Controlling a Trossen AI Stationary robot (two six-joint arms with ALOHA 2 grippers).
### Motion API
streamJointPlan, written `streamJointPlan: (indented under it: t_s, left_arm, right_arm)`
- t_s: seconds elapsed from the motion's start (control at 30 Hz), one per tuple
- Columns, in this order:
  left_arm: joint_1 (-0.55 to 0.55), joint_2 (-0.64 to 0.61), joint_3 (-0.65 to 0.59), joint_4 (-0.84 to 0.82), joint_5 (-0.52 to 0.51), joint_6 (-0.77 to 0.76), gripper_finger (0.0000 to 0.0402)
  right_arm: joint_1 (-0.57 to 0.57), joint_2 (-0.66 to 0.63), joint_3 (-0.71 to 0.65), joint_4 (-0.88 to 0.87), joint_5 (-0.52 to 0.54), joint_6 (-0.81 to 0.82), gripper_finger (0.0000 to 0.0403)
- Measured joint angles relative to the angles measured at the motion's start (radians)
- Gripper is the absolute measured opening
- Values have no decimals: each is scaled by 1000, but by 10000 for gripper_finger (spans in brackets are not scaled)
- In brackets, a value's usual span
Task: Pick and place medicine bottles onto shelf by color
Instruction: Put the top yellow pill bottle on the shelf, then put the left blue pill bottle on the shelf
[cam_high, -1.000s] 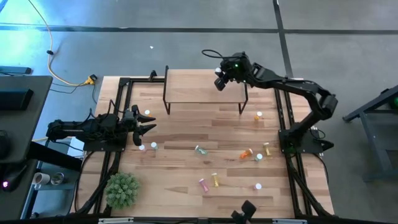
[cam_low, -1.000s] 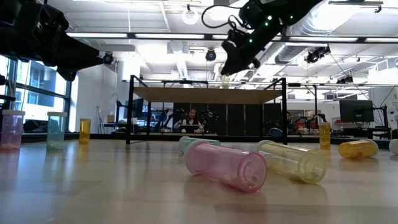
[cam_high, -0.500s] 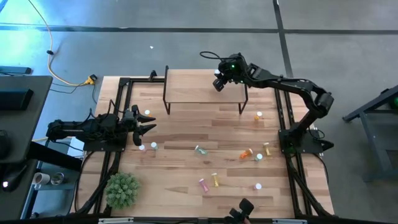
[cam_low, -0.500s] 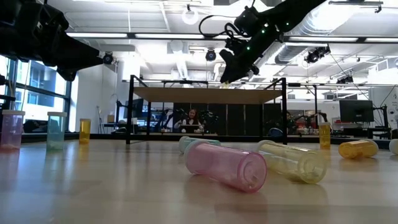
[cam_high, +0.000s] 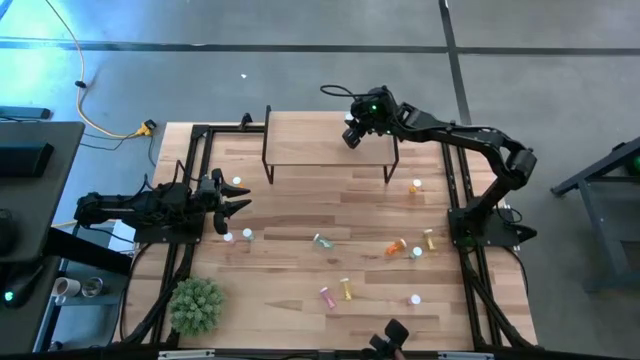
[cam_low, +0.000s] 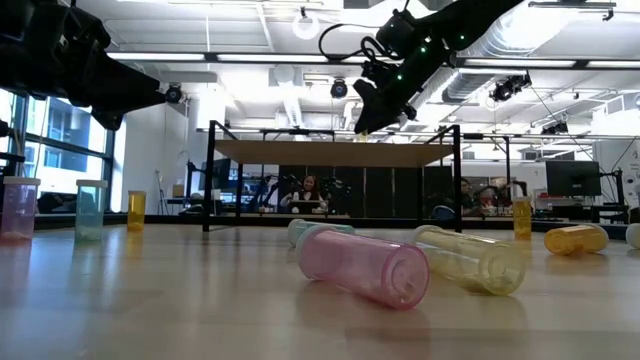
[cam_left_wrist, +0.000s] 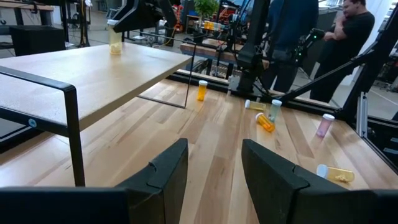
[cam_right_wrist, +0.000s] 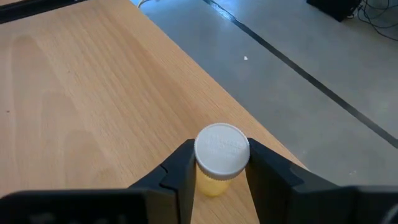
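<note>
The shelf (cam_high: 325, 150) stands at the table's far middle. My right gripper (cam_high: 352, 135) is over the shelf's far right corner, shut on a yellow medicine bottle (cam_right_wrist: 214, 182) with a white cap. The left wrist view shows this bottle (cam_left_wrist: 115, 38) upright on the shelf top. Other medicine bottles lie or stand on the table: a green one (cam_high: 321, 241), an orange one (cam_high: 397, 247), and a pink one (cam_low: 365, 265) lying on its side. At the table's left edge my left gripper (cam_high: 238, 207) is open and holds nothing. My right gripper pinches the yellow bottle between its two fingers, one on either side of the white cap (cam_right_wrist: 222, 149) and the top of the body. The fingers come slanting down from the table's right. The bottle is upright, its base on the shelf top near the far right corner.
Three bottles (cam_low: 90, 208) stand upright near the left arm. More bottles lie scattered over the table's near right part, among them a yellow one (cam_low: 470, 258). A small green plant (cam_high: 196, 305) sits at the near left corner. People (cam_left_wrist: 354, 25) stand beyond the table.
My right gripper has sunk a little toward the shelf top with the yellow bottle, then kept still.
</note>
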Motion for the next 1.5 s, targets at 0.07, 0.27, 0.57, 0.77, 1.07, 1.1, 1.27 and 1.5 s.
streamJointPlan:
  t_s: [0.07,0.27,0.57,0.77,1.07,1.1,1.27,1.5]
  left_arm:
    - [0,0,0,0,0,0,142]
    - [0,0,0,0,0,0,142]
    - [0,0,0,0,0,0,142]
    - [0,0,0,0,0,45,142]
    - [0,0,0,0,-6,84,143]
    - [0,0,0,0,-13,76,143]
    - [0,0,0,0,-12,53,152]
    - [0,1,0,0,9,-49,202]
  right_arm:
    - [0,0,0,-1,0,1,126]
    - [0,0,0,2,2,-1,180]
    - [0,-17,-1,46,2,-2,222]
    - [0,-64,-1,58,8,-10,222]
    - [48,-172,-1,36,0,-10,222]
    - [59,-185,-1,29,-1,-10,222]
    - [135,-250,-1,-14,2,-28,222]
    - [229,-332,-1,-103,3,3,222]
